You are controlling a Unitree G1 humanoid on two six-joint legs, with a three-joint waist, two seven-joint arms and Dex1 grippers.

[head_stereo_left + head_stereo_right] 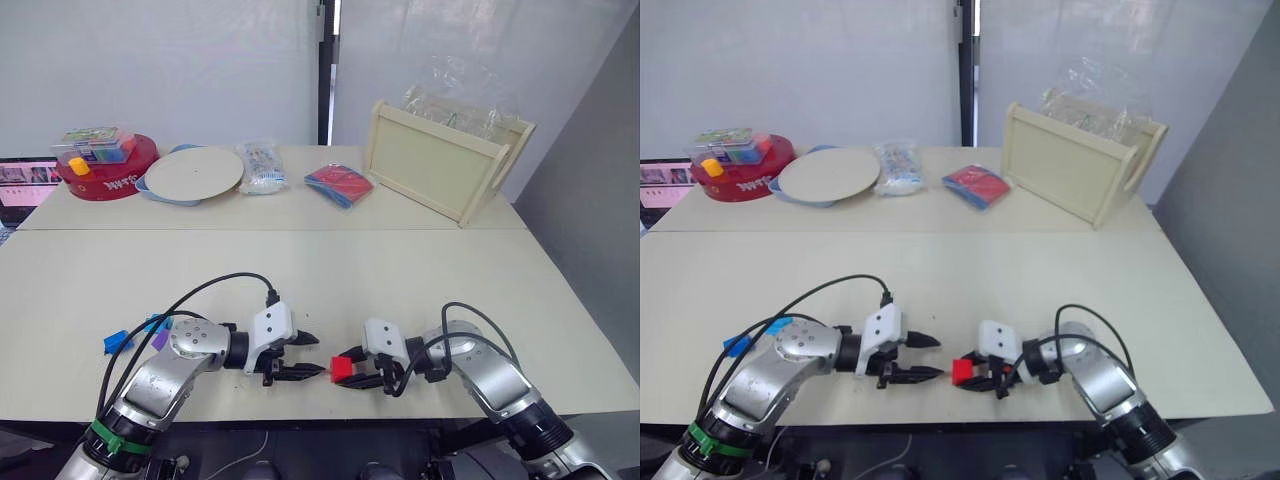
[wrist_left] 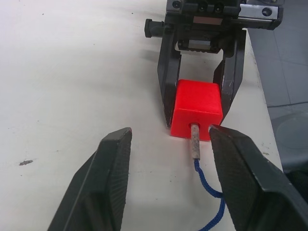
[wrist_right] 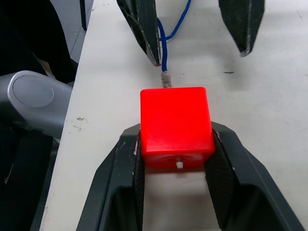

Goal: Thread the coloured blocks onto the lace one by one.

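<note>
One red block (image 3: 176, 126) sits clamped between the fingers of the right pincer (image 1: 352, 371) near the front edge of the worktop (image 1: 330, 275), the lace's (image 2: 210, 192) pale stiff tip poked into its hole (a pale nub shows at the block's far face). Facing the block, the left pincer (image 1: 305, 357) is spread wide, gripping nothing, its fingers flanking the lace. Beyond the left arm, away from the red block, lie blue blocks (image 1: 117, 342) and a purple one (image 1: 160, 339).
</note>
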